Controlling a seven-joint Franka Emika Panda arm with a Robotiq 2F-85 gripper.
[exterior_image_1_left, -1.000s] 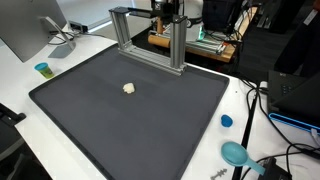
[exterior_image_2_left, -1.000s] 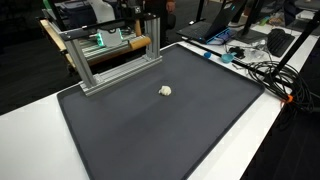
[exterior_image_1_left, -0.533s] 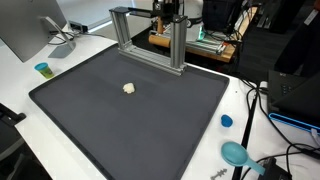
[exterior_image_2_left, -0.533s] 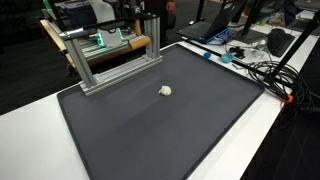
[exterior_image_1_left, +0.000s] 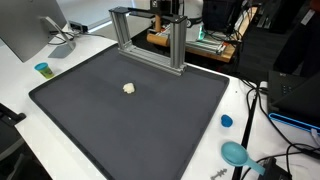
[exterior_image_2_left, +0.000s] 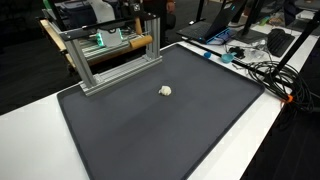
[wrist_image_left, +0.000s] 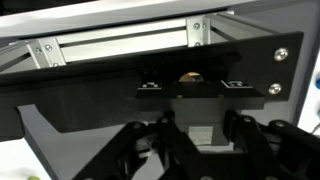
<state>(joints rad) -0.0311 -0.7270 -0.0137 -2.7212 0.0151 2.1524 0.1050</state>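
My gripper (wrist_image_left: 195, 128) reaches in behind the aluminium frame (exterior_image_1_left: 150, 40) (exterior_image_2_left: 150, 18) at the back of the table and shows only partly in both exterior views (exterior_image_1_left: 170, 12). In the wrist view its black fingers (wrist_image_left: 150, 140) stand close either side of a wooden dowel (wrist_image_left: 195, 134), shut on it as far as I can see. Just beyond is a dark panel (wrist_image_left: 100, 85) with two square markers and a brown knob (wrist_image_left: 188, 76). A small white lump (exterior_image_1_left: 129, 88) (exterior_image_2_left: 166, 90) lies alone on the dark mat (exterior_image_1_left: 130, 125), well away from the gripper.
A wooden-topped bench with green parts (exterior_image_1_left: 195, 42) stands behind the frame. A small blue cup (exterior_image_1_left: 42, 69) and a monitor (exterior_image_1_left: 30, 25) sit by one mat edge. A blue cap (exterior_image_1_left: 226, 121), a teal tool (exterior_image_1_left: 235, 153) and cables (exterior_image_2_left: 260, 65) lie by another.
Nothing on the mat has moved, and the arm stays behind the frame.
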